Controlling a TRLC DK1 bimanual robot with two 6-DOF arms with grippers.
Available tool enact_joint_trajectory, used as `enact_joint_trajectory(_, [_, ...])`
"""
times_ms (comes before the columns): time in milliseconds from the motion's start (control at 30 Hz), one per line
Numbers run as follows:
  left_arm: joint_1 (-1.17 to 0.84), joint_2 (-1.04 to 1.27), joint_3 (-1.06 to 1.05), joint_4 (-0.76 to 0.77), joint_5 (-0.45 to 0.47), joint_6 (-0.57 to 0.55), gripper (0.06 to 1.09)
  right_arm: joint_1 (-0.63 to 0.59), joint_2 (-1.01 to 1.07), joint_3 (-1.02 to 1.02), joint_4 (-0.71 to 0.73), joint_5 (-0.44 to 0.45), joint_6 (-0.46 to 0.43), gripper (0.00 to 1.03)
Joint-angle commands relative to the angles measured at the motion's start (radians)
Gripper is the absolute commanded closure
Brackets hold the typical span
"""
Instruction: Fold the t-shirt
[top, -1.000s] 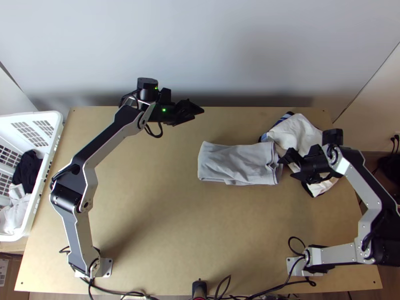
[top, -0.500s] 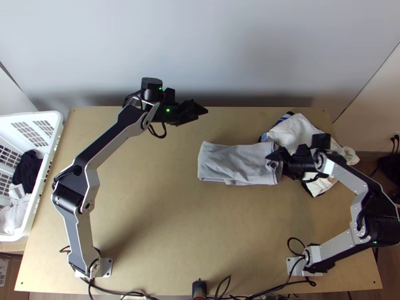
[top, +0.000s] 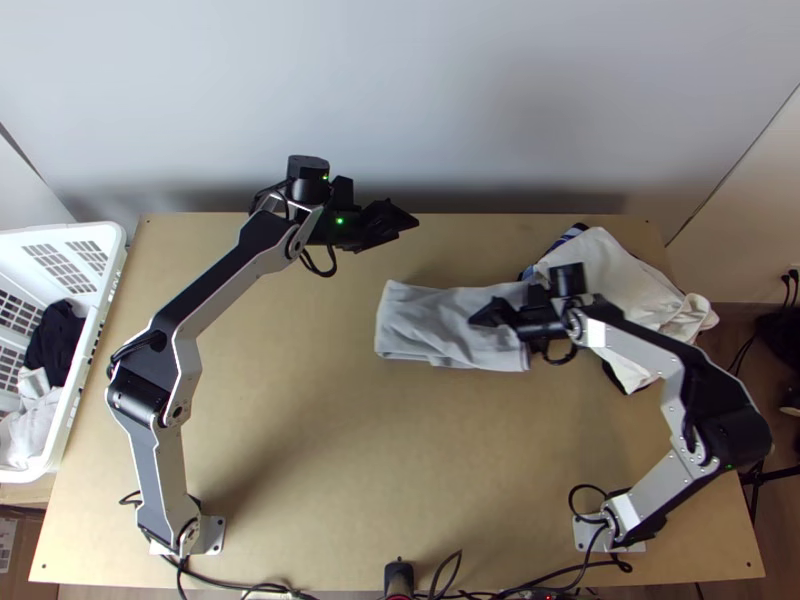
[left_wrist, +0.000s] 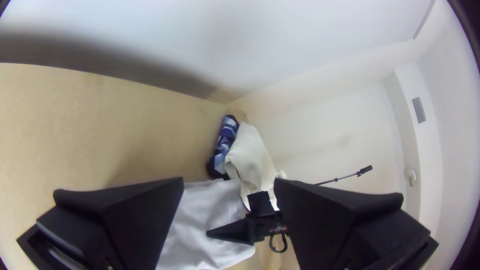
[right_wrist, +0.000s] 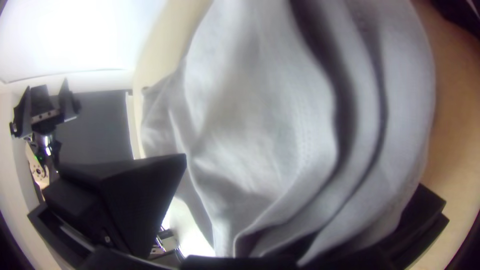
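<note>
The light grey t-shirt (top: 430, 325) lies folded into a flat rectangle right of the table's middle. Far back, my left gripper (top: 408, 226) hangs open and holds nothing; in its wrist view that gripper (left_wrist: 228, 190) has its fingers wide apart. My right gripper (top: 492, 318) is at the shirt's right end, one finger over the cloth. In the right wrist view, layers of the shirt (right_wrist: 260, 110) bulge up between the spread fingers of that gripper (right_wrist: 295, 200), and cloth covers much of the other finger.
White cloth (top: 600, 260) with a blue patterned piece (top: 565, 243) lies at the back right. A white basket (top: 100, 330) with dark and light clothes stands at the left edge. Bare wood (top: 350, 450) lies in front of the shirt.
My right gripper has moved left onto the shirt's right end, and the shirt has slid a little left with it. The left arm has shifted slightly right.
</note>
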Motion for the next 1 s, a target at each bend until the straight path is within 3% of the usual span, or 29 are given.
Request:
enact_joint_trajectory(0, [0.009,-0.007,0.002,-0.001,-0.002,-0.008,0.2,0.099,0.055,0.038,0.053,0.013,0.038,0.05])
enact_joint_trajectory(233, [0.036,-0.018,-0.002,-0.004,-0.002,-0.008,0.2,0.098,0.087,0.05,0.07,0.022,0.044,0.06])
enact_joint_trajectory(267, [0.037,-0.019,-0.002,-0.006,-0.002,-0.006,0.2,0.099,0.093,0.048,0.073,0.022,0.044,0.09])
enact_joint_trajectory(333, [0.04,-0.022,-0.004,-0.006,-0.002,-0.006,0.2,0.102,0.112,0.048,0.087,0.022,0.049,0.32])
enact_joint_trajectory(400, [0.043,-0.025,-0.004,-0.007,-0.002,-0.006,0.2,0.098,0.122,0.044,0.128,0.033,0.072,0.87])
enact_joint_trajectory(433, [0.045,-0.025,-0.004,-0.007,-0.002,-0.006,0.2,0.093,0.118,0.039,0.151,0.045,0.078,1.0])
enact_joint_trajectory(533, [0.049,-0.033,-0.007,-0.009,-0.002,-0.006,0.2,0.085,0.069,0.035,0.156,0.054,0.077,1.0])
enact_joint_trajectory(667, [0.059,-0.042,-0.018,-0.009,-0.002,-0.006,0.2,0.092,-0.094,0.068,0.151,0.14,0.075,1.0])
enact_joint_trajectory(733, [0.062,-0.047,-0.022,-0.009,-0.002,-0.008,0.2,0.122,-0.191,0.133,0.082,0.18,0.061,1.0])
enact_joint_trajectory(967, [0.057,-0.051,-0.025,-0.003,-0.002,-0.014,0.2,0.202,-0.309,0.415,-0.134,0.18,0.061,1.0])
